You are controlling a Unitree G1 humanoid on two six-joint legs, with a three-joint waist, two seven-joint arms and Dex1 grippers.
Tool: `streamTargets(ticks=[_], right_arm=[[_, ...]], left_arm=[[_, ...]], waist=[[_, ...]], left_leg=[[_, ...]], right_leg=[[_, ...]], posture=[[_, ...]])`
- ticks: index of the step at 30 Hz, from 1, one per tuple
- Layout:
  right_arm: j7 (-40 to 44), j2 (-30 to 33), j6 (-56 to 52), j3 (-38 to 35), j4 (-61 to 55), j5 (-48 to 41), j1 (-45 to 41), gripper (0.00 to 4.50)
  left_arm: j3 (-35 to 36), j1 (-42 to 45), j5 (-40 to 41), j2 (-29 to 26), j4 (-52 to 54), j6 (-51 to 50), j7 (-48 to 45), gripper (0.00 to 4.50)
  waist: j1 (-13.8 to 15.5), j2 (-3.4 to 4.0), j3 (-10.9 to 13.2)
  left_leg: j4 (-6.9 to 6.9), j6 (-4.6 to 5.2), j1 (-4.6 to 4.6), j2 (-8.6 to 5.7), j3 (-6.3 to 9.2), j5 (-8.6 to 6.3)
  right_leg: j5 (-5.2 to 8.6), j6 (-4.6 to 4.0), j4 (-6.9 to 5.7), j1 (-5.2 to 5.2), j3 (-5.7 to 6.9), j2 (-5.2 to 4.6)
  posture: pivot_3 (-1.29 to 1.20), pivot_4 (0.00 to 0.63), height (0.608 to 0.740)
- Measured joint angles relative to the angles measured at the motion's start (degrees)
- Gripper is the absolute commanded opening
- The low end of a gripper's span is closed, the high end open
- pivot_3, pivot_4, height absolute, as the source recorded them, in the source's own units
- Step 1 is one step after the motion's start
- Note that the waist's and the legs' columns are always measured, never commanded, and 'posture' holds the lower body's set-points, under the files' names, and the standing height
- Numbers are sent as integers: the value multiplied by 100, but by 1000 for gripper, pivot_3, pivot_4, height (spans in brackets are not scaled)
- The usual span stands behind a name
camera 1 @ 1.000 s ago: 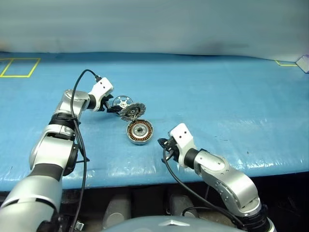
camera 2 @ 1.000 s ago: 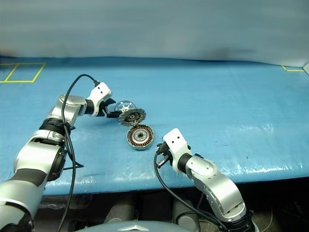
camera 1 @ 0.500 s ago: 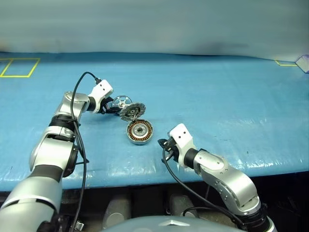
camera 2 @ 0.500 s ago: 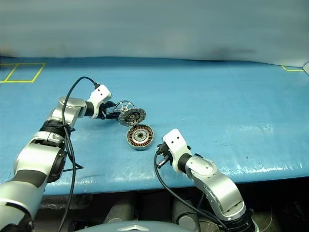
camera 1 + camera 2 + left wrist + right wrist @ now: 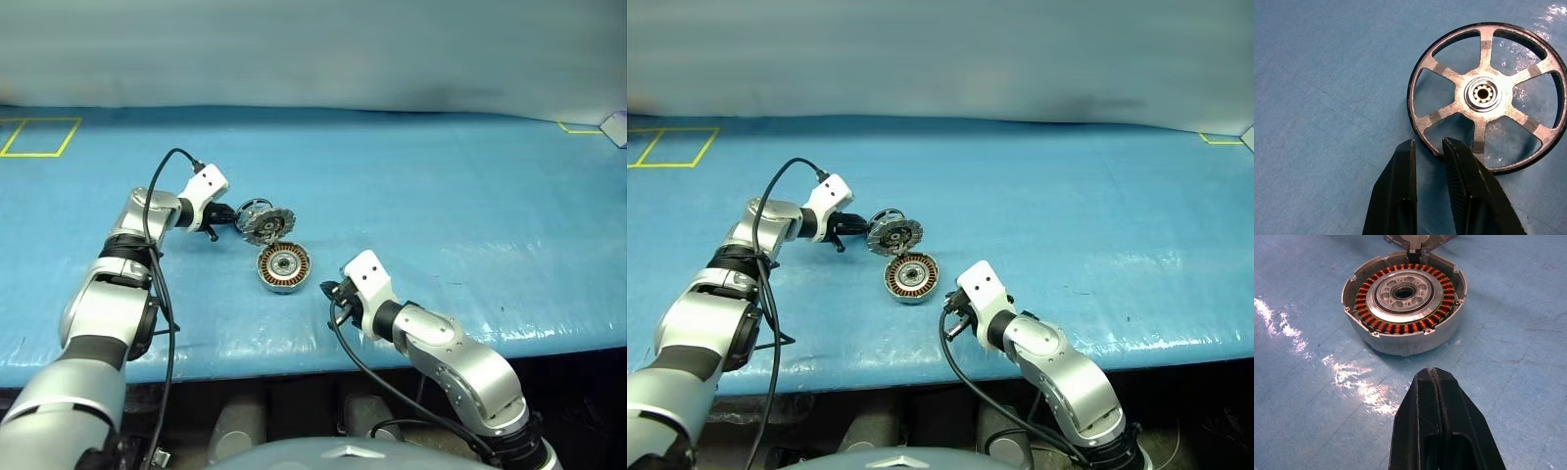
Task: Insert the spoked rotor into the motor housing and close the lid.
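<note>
The spoked rotor (image 5: 1488, 95) is a thin black ring with six flat silver spokes running into a small bright hub with a toothed bore. It lies flat on the blue table (image 5: 441, 186), face up, just behind the raised lid (image 5: 268, 225).

The left hand (image 5: 1427, 149) reaches in at the rotor's rim. Its two black fingers (image 5: 1400, 171) stand a narrow gap apart, one tip at the ring's outer edge. Whether it is pinching the rim, I cannot tell.

The motor housing (image 5: 1403, 306) sits open on the table, a shallow grey cup with copper windings around a silver centre. Its lid is tilted up from the far edge, with the toothed face showing.

The right hand (image 5: 1434, 377) has its fingers pressed together, empty, near the housing.
</note>
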State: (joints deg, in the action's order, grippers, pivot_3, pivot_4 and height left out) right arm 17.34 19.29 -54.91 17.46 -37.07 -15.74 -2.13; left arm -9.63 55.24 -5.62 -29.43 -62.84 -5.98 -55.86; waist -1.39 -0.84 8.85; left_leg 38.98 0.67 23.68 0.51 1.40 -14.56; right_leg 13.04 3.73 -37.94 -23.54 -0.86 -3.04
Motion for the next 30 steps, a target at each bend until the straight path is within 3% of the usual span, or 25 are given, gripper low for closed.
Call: streamTargets(ticks=[12,15,20,30], right_arm=[[0,-11,32,0,21,-1,1,0],[-1,-41,91,4,39,0,1,0],[-4,-64,117,9,70,13,1,0],[-28,-80,119,7,70,26,15,0]], left_arm=[[7,56,11,-257,252,-124,-257,878],[21,66,67,-259,339,-210,-396,1475],[43,82,194,-212,529,-202,-459,3102],[9,173,122,22,450,223,-286,3102]], waist=[[11,0,0],[10,0,0],[6,0,0],[5,0,0]], left_leg=[[0,0,0,0,0,0],[1,0,0,0,0,0],[1,0,0,0,0,0],[1,0,0,0,0,0]], right_leg=[[0,0,0,1,1,0],[0,0,0,1,0,0],[0,0,0,0,0,0],[0,0,0,0,0,0]], posture=[[0,150,740],[0,150,740],[0,150,740],[0,150,740]])
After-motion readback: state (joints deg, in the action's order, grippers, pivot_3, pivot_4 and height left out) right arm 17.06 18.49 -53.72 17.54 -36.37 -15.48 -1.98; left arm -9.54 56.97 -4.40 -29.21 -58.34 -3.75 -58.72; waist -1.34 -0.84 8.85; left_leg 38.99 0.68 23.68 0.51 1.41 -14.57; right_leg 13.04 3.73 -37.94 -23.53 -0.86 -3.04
